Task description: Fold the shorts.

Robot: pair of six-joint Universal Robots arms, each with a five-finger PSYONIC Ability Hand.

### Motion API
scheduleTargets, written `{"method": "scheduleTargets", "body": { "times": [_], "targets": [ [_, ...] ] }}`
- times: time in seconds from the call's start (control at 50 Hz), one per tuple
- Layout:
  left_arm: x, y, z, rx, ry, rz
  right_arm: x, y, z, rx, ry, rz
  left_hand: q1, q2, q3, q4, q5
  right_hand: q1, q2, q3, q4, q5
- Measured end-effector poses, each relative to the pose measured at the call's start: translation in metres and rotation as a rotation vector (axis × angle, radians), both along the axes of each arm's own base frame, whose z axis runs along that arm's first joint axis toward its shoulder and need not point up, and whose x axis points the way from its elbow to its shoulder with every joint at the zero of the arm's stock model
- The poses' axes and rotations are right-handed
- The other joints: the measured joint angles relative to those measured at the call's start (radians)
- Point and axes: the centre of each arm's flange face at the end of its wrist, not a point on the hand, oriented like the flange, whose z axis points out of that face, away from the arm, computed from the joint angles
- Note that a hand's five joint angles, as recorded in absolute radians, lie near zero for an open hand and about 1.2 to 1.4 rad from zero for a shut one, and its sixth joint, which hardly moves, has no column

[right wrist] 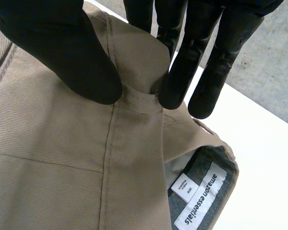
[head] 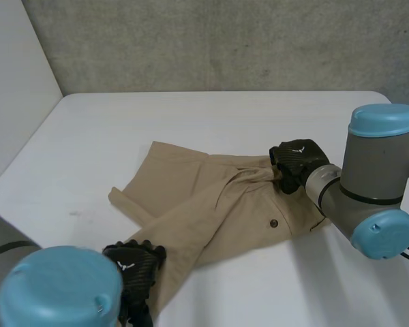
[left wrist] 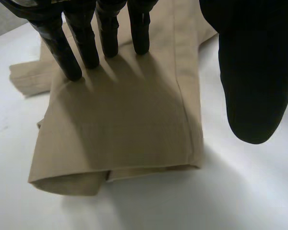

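head camera high, looking down; wrist cameras close; all share shorts (head: 218, 204)

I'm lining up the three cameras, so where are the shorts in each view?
Head view: shorts lie mid-table, between left hand and right hand.
Left wrist view: a leg's hem end, under the left hand's straight fingers.
Right wrist view: the waistband, pinched between the right hand's thumb and fingers.
Shared landmark: the white table.

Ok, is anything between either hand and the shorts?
Nothing visible stands in the way. The right hand pinches the tan cloth shorts at the waistband, and the left hand lays straight fingers on a leg near its hem.
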Motion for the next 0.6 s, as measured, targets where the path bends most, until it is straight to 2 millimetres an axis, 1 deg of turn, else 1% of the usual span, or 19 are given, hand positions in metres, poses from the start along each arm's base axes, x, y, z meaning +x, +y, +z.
{"method": "scheduleTargets", "body": {
  "times": [0.04,0.08,0.18,0.2,0.22,0.26,0.38,0.4,0.48,0.5,0.52,0.58,0.6],
  "targets": [
    [-0.001,-0.002,-0.003,-0.004,-0.006,0.008,0.0,0.0,0.0,0.0,0.0,0.0,0.0,0.0,0.0,0.0,0.0,0.0,0.0,0.0,0.0,0.0],
    [-0.004,-0.008,-0.012,-0.01,-0.022,0.025,-0.001,0.001,0.001,-0.001,0.0,-0.001,0.0,0.0,0.0,0.0,0.0,0.0,0.0,0.0,0.0,0.0],
    [-0.007,-0.013,-0.021,-0.007,-0.034,0.032,-0.003,0.0,0.001,-0.004,0.001,-0.006,0.008,0.023,0.01,0.018,0.029,0.0,0.0,0.0,0.0,0.0],
    [-0.008,-0.014,-0.023,-0.008,-0.036,0.032,-0.003,0.0,0.001,-0.007,0.001,-0.008,0.04,0.052,0.04,0.046,0.058,0.0,0.0,0.0,0.0,0.0],
    [-0.008,-0.014,-0.023,-0.008,-0.036,0.032,-0.003,0.0,0.001,-0.007,0.001,-0.008,0.04,0.052,0.04,0.046,0.058,0.0,0.0,0.0,0.0,0.0],
    [-0.009,-0.016,-0.025,-0.014,-0.036,0.03,-0.004,-0.002,0.001,-0.014,0.0,-0.012,0.121,0.123,0.114,0.118,0.129,0.0,0.0,0.0,0.0,0.0],
    [-0.011,-0.022,-0.027,-0.045,-0.036,0.025,-0.005,-0.003,0.0,-0.025,-0.001,-0.02,0.16,0.166,0.159,0.164,0.176,0.0,0.0,0.003,0.0,0.0],
    [-0.011,-0.024,-0.028,-0.058,-0.038,0.025,-0.005,-0.003,0.0,-0.028,-0.001,-0.024,0.201,0.205,0.202,0.207,0.217,0.0,0.0,0.003,0.0,0.0],
    [-0.01,-0.029,-0.029,-0.073,-0.041,0.027,-0.005,-0.003,-0.001,-0.03,0.0,-0.027,0.24,0.243,0.238,0.245,0.253,0.0,0.0,0.003,0.0,0.0],
    [-0.01,-0.032,-0.03,-0.084,-0.043,0.031,-0.006,-0.003,-0.001,-0.03,0.001,-0.028,0.282,0.293,0.287,0.288,0.294,0.0,0.0,0.003,0.0,0.0],
    [-0.01,-0.032,-0.03,-0.084,-0.043,0.031,-0.006,-0.003,-0.001,-0.03,0.001,-0.028,0.282,0.293,0.287,0.288,0.294,0.0,0.0,0.003,0.0,0.0],
    [-0.009,-0.036,-0.031,-0.098,-0.041,0.039,-0.006,-0.003,-0.002,-0.03,0.002,-0.029,0.541,0.552,0.542,0.552,0.552,0.0,0.0,0.003,0.0,0.0],
    [-0.009,-0.037,-0.031,-0.103,-0.038,0.042,-0.006,-0.003,-0.001,-0.03,0.002,-0.03,0.57,0.589,0.569,0.58,0.58,0.0,0.0,0.003,0.0,0.0]
  ]
}}
